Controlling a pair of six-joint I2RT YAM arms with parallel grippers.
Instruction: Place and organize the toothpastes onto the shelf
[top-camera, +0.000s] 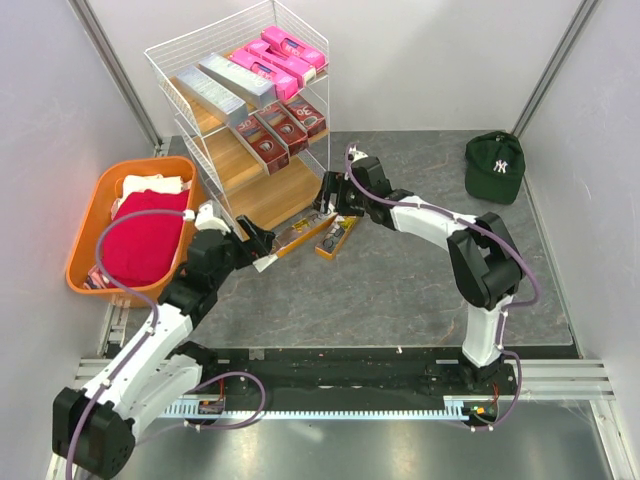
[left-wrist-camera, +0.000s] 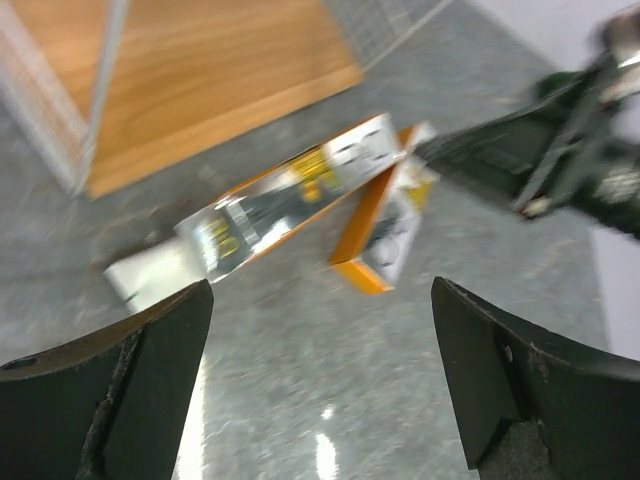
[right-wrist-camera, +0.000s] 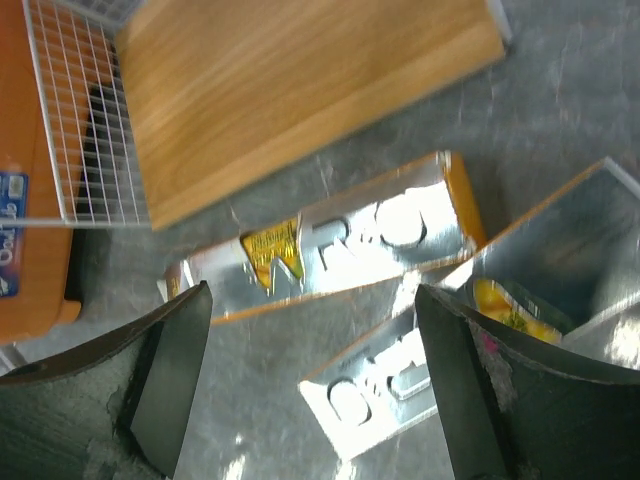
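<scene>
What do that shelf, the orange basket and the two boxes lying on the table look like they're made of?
Shelf: white wire grid, probably coated metal. Its boards: light wood or laminate, with grain showing. Basket: smooth orange plastic, most likely. Boxes: seemingly cardboard with a foil-like finish that catches glare.
</scene>
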